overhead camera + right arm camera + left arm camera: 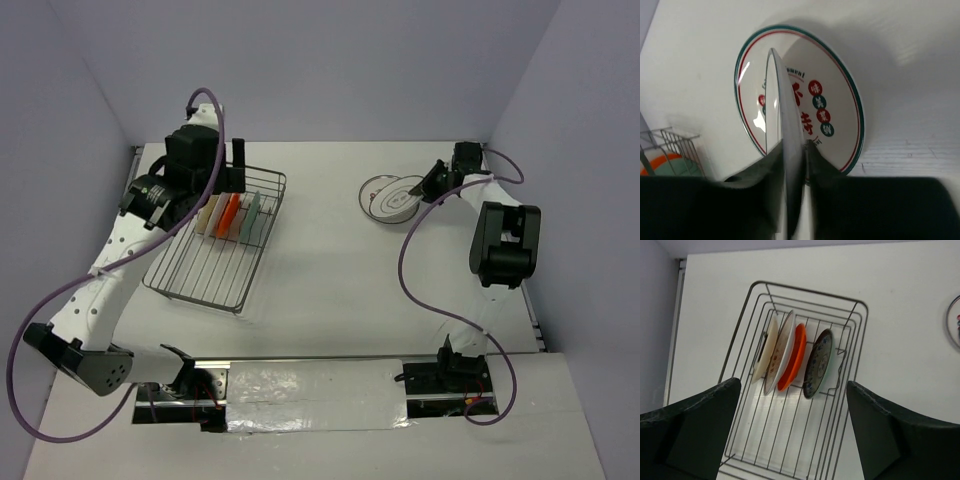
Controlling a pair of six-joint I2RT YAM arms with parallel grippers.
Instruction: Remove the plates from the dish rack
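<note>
A held plate [780, 100], white at its rim, is pinched edge-on by the right end effector [790, 165]. It is kept slanted over a ringed plate [835, 100] that lies flat on the surface [330, 290] at the right. Whether the held rim touches the plate beneath cannot be told. The left end effector [792, 395] is spread wide and empty above the dish rack [780, 440]. Four plates are stood on edge there between the dividers, closely packed: a cream-tan plate [765, 347], a white patterned plate [782, 352], an orange plate [796, 357] and a teal plate [819, 362].

The main hazard is judged to lie in the release. If the slanted plate is let go before it has been tilted flat, it could be dropped rim-first, so that the ringed plate is chipped, or it could be sent rolling across the surface. In the rack, two neighbouring plates could be caught at once, or a wire snagged, because the gaps between them are so narrow
</note>
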